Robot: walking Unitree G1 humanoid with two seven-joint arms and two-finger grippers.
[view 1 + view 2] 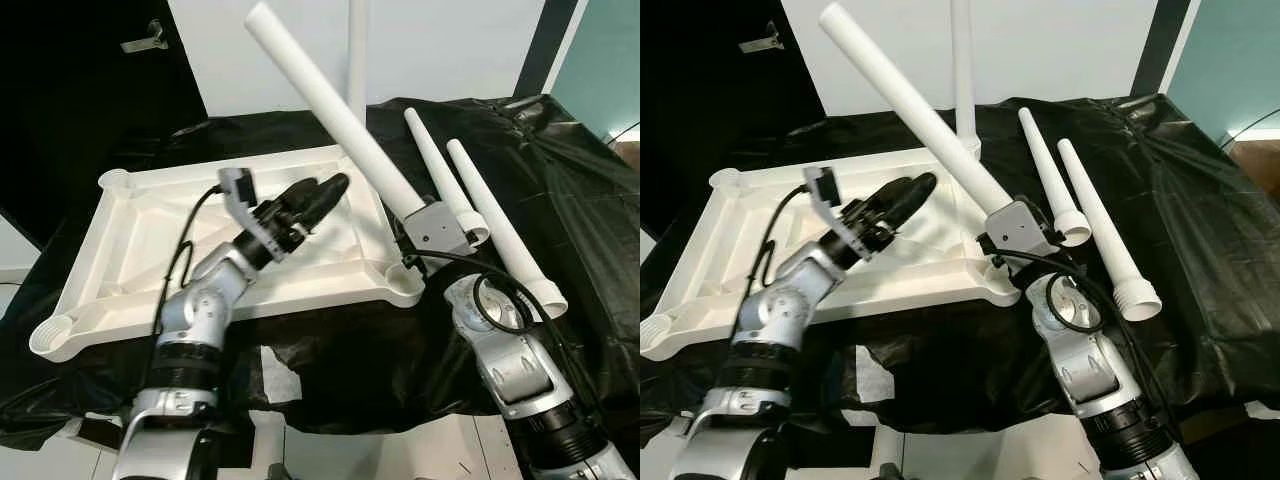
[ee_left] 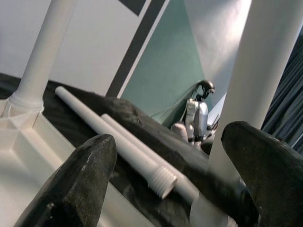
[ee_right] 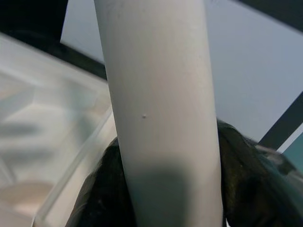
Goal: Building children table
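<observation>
Background stuff in front of me: a crinkly black plastic sheet point(image 1: 560, 120) is draped over the whole work surface, all folds and shiny creases, and it hangs over the near edge. Low down there's a gap in it with a pale patch point(image 1: 278, 378) showing through. Behind it is a plain white wall point(image 1: 450, 50), then a black vertical strip point(image 1: 545, 45), then a teal panel point(image 1: 600, 60). Off to my left is a dark door point(image 1: 80, 110) with a metal handle point(image 1: 145, 40). Light floor tiles point(image 1: 430, 450) are down below. My left wrist cam also catches another small humanoid robot point(image 2: 198, 116) standing well back by the teal wall.
</observation>
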